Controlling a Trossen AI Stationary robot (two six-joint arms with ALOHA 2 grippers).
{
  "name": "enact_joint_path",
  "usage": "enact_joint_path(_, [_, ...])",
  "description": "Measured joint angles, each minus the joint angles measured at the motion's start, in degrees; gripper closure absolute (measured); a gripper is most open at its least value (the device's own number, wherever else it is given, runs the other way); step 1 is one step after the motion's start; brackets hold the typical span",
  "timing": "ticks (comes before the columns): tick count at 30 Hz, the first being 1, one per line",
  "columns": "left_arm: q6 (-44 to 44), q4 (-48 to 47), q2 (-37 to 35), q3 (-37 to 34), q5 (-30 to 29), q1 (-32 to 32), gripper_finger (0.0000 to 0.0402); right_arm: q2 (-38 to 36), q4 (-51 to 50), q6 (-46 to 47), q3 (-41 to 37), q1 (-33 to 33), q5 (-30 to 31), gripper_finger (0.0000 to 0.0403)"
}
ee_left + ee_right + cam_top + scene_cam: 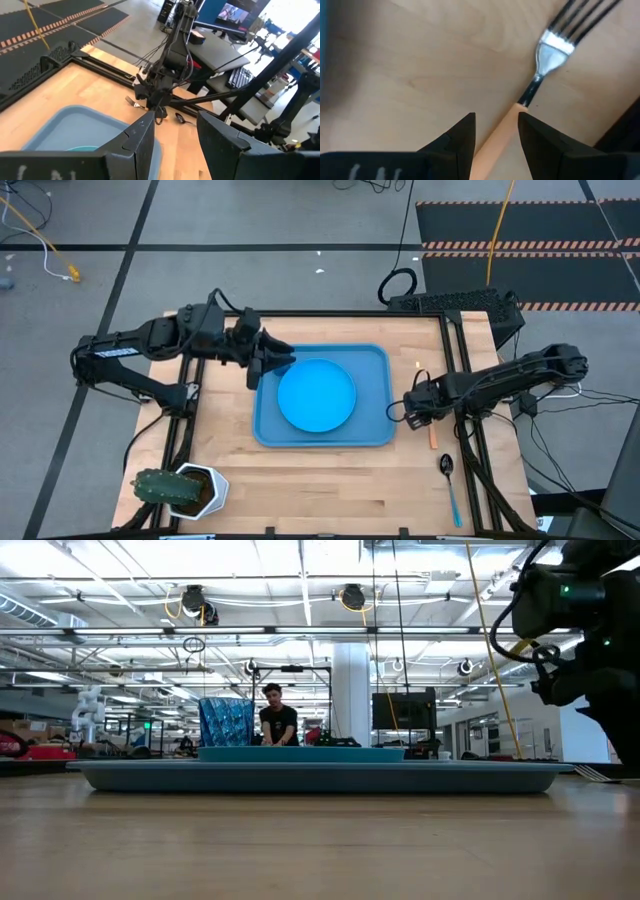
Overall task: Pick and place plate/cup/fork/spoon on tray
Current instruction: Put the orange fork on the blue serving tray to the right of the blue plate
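While the round bright-blue plastic plate [316, 395] lies flat in the middle of the large rectangular blue plastic tray [375, 434] with its raised rim, the right gripper [496, 131] is down at the light wooden table [330, 480] just beside the tray's right edge. Its two dark fingers [461, 136] stand narrowly apart, one on each side of the orange handle of the small fork [536, 89], whose silver metal tines point away from the wrist camera. Whether the pads press the handle yet cannot be told. From above, the fork [433, 436] shows only as a bit of orange below the gripper [412, 408], on bare wood between the tray and the table's right frame.

Farther from the tray on that same side, toward the table's front edge, lies the small spoon [450, 486] with its dark metal bowl and thin light-blue handle, untouched on the wood.

At the tray's back left corner the left gripper [268, 364] hangs above the rim, its fingers [141, 136] parted and holding nothing.

Near the table's front left corner, well apart from the tray, stands a green cactus in a white pot [182, 489].
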Motion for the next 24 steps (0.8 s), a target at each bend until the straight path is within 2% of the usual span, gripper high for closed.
enact_joint_path(4, [-0.9,0.0,0.0,0.0,-0.4,-0.7,0.0252,4.2,0.0,2.7,0.1,0.1,-0.2,0.0261])
enact_joint_path(9, [-2.8,0.0,0.0,0.0,-0.8,-1.4,0.0252,8.5,0.1,1.7,0.2,1.2,-0.2,0.0261])
enact_joint_path(17, [-4.4,0.0,0.0,0.0,-1.6,-1.3,0.0252,9.1,3.2,2.8,0.1,2.4,0.0,0.0263])
enact_joint_path(20, [-5.3,0.0,0.0,0.0,-1.9,-1.3,0.0252,9.1,3.5,4.4,0.1,2.5,0.0,0.0278])
enact_joint_path(24, [-5.6,0.0,0.0,0.0,-1.9,-1.6,0.0252,9.1,4.1,5.5,0.1,2.5,0.0,0.0326])
